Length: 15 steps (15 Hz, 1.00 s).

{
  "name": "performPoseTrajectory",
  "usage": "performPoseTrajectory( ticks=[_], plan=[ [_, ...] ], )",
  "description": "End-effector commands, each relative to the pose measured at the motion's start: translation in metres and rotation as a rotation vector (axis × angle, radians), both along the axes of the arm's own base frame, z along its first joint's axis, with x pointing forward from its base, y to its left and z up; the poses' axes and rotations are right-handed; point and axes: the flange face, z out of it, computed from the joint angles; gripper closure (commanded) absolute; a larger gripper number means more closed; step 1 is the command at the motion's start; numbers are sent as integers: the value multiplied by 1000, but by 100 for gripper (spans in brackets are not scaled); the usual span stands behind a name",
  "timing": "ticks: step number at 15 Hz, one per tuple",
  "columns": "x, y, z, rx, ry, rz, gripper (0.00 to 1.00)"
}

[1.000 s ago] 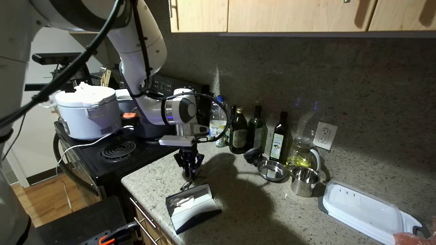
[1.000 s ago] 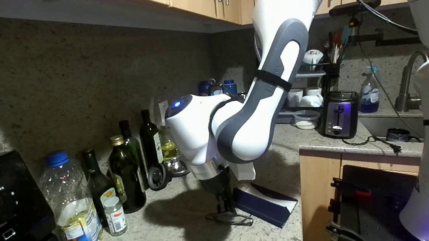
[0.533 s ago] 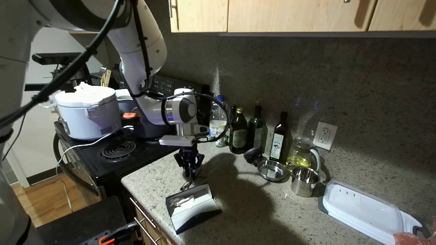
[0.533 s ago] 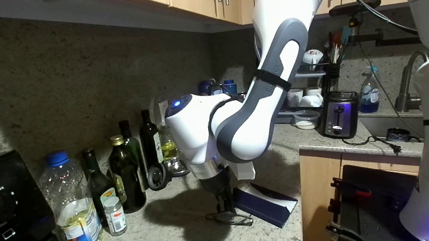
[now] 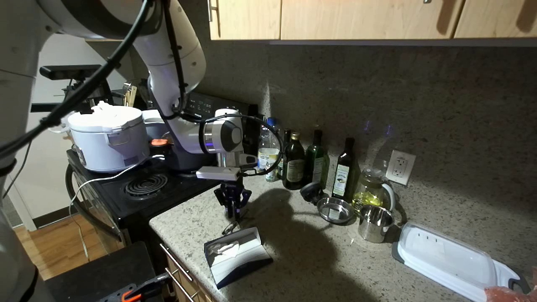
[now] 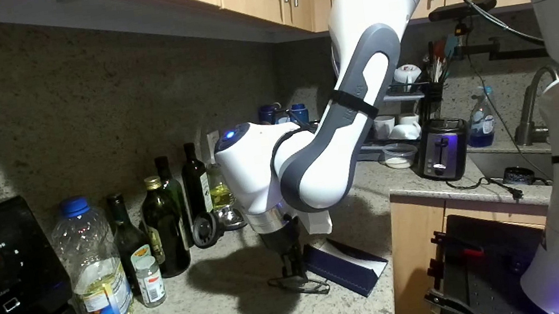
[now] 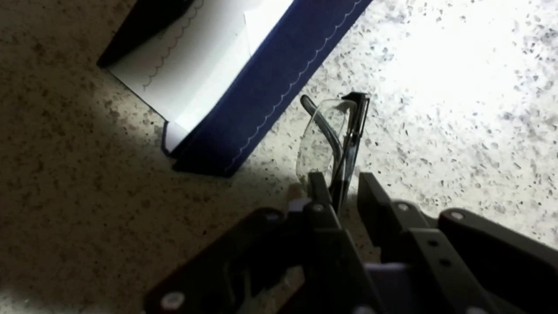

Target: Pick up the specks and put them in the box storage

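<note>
The specks, dark-framed glasses with clear lenses, lie folded on the counter in the wrist view (image 7: 358,120); they also show in both exterior views (image 5: 229,228) (image 6: 317,287). The box storage, a dark blue case with a pale inside, lies open beside them in the wrist view (image 7: 266,102) and in both exterior views (image 5: 245,256) (image 6: 345,276). My gripper (image 7: 341,179) is open in the wrist view, low over the counter. Its fingers stand either side of the folded frame, with a gap at the right finger. In both exterior views the gripper (image 5: 234,214) (image 6: 293,272) points down at the specks.
Several bottles (image 5: 295,165) stand along the back wall. A metal dish (image 5: 335,210), a metal cup (image 5: 374,224) and a white tray (image 5: 444,262) are farther along the counter. The black stove (image 5: 144,184) adjoins it. A pale crumpled piece (image 5: 226,249) lies in the case.
</note>
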Motion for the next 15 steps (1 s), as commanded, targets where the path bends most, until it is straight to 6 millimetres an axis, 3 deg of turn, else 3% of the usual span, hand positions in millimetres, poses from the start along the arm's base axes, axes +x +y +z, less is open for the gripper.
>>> performPoseTrajectory(
  ticks=[1,15],
  plan=[
    [4,3,1,22,13,17,73],
    [17,-5,0,52,42,24,73]
  ],
)
